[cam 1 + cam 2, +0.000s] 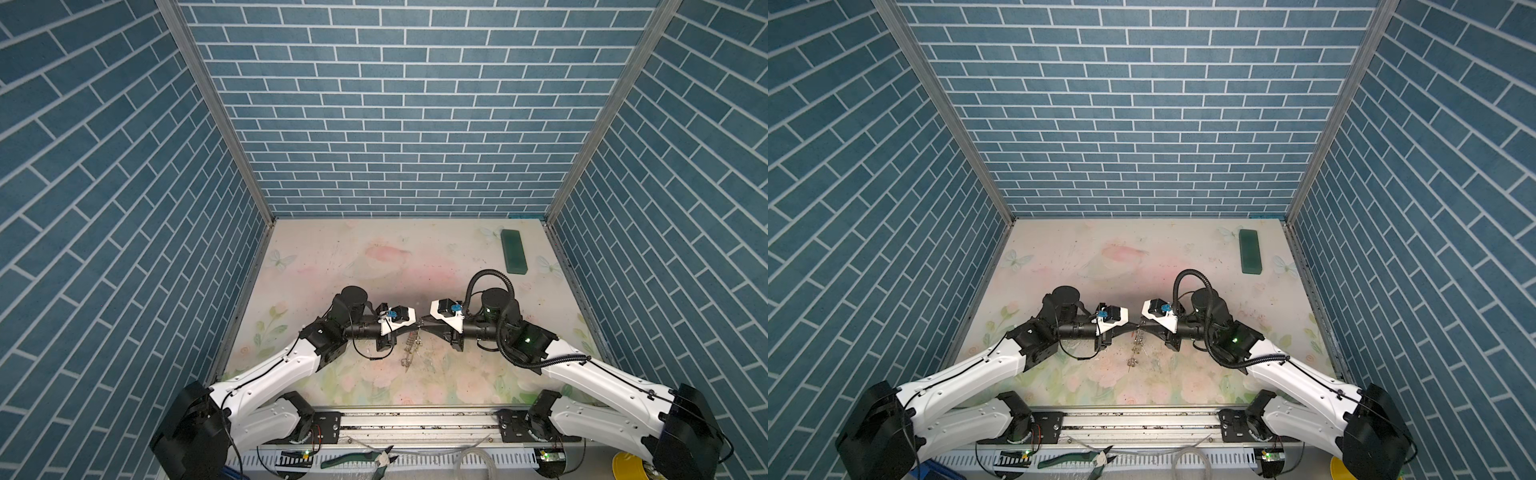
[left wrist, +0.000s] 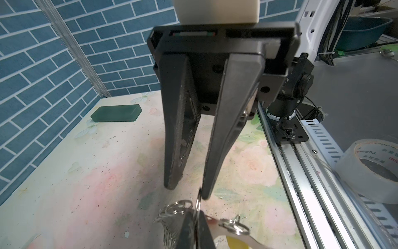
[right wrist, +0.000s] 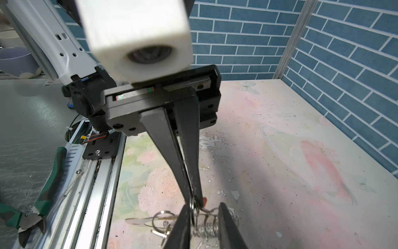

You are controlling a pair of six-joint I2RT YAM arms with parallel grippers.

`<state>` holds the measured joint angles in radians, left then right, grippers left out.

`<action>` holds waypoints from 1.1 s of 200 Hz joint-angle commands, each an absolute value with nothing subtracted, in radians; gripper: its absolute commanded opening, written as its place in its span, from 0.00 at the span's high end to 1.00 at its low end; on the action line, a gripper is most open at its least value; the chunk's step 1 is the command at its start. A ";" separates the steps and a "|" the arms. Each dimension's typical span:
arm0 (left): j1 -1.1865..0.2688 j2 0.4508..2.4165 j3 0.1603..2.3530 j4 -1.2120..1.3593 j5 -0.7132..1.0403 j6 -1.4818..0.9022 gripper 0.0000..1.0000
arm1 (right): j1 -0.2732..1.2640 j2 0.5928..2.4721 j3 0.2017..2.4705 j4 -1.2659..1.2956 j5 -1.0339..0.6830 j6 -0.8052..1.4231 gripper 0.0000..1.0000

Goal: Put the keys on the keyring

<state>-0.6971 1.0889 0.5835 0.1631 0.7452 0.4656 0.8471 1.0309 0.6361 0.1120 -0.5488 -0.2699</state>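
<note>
The two grippers meet tip to tip over the middle of the table. My left gripper (image 1: pixel 417 326) (image 2: pixel 197 213) (image 3: pixel 195 201) is shut on the thin rim of the keyring (image 2: pixel 199 201), which shows edge-on with several small silver rings (image 2: pixel 178 207) (image 3: pixel 206 228) bunched on it. The bunch hangs below the tips (image 1: pixel 409 351) (image 1: pixel 1134 349). My right gripper (image 1: pixel 424 322) (image 2: pixel 189 191) (image 3: pixel 204 205) is open, one finger (image 2: pixel 206 189) against the rim. A yellow key head (image 2: pixel 235 243) and a red one (image 3: pixel 205 199) show beside the rings.
A dark green block (image 1: pixel 514 251) (image 1: pixel 1250 251) (image 2: pixel 116 113) lies at the far right of the table. The metal rail (image 1: pixel 415 419) runs along the front edge, with green-handled pliers (image 1: pixel 357 457) (image 3: pixel 43 194) and a tape roll (image 2: pixel 374 170) beyond it.
</note>
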 commanded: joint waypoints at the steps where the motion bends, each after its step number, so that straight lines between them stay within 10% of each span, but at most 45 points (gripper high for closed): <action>1: -0.705 1.094 0.613 0.129 0.745 0.494 1.00 | 0.865 1.048 0.692 0.001 -0.535 -0.329 0.78; 185: -0.705 1.094 0.607 0.128 0.782 0.487 1.00 | 0.883 1.052 0.702 0.030 -0.504 -0.309 1.00; 220: -0.692 1.079 0.573 0.206 0.768 0.429 0.88 | 0.849 0.976 0.572 0.272 -0.531 -0.214 1.00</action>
<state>-0.6991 1.0931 0.5880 0.1493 0.7555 0.4694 0.8719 1.0389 0.6319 0.0429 -0.5007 -0.2874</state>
